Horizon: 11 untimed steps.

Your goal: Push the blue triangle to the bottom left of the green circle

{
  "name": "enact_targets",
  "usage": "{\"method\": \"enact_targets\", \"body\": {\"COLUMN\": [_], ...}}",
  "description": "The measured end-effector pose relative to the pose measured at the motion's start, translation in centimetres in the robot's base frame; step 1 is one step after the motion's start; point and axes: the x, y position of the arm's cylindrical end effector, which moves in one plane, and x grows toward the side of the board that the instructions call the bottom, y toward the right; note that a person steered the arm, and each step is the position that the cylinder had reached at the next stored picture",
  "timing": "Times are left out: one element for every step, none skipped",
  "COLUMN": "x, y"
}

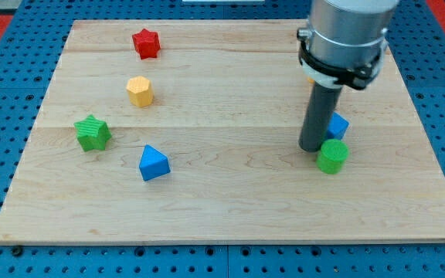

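- My tip (313,148) rests on the bench (230,208) in the right half of the frame, at the lower end of a dark rod that hangs from a grey cylinder at the upper right.
- The arm carries no gripper, only this rod, so nothing is held or clamped.
- The blue triangle (154,163) lies left of centre in the lower part of the frame, well apart from my tip and far to its left, slightly lower.
- The green circle (332,156) sits just to the right of my tip and a little below it, so close that I cannot tell whether they touch.
- A second blue block (338,125), its shape partly hidden by the rod, lies just above the green circle, right beside the rod.
- A green star (93,133) sits at the left, up and left of the blue triangle.
- A yellow hexagon (140,90) lies above the blue triangle.
- A red star (146,42) sits near the upper left edge.
- A sliver of orange shows behind the rod, too hidden to identify.
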Motion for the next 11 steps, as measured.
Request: {"method": "enact_targets", "body": {"x": [0.4,1.6,2.1,7.6,9.4,7.2,1.8,1.2,4.7,6.2,7.2], "y": [0.1,1.3,-2.0,-8.6,-18.3,-28.6,-32.8,-24.3,-17.1,-11.4,-13.9]}}
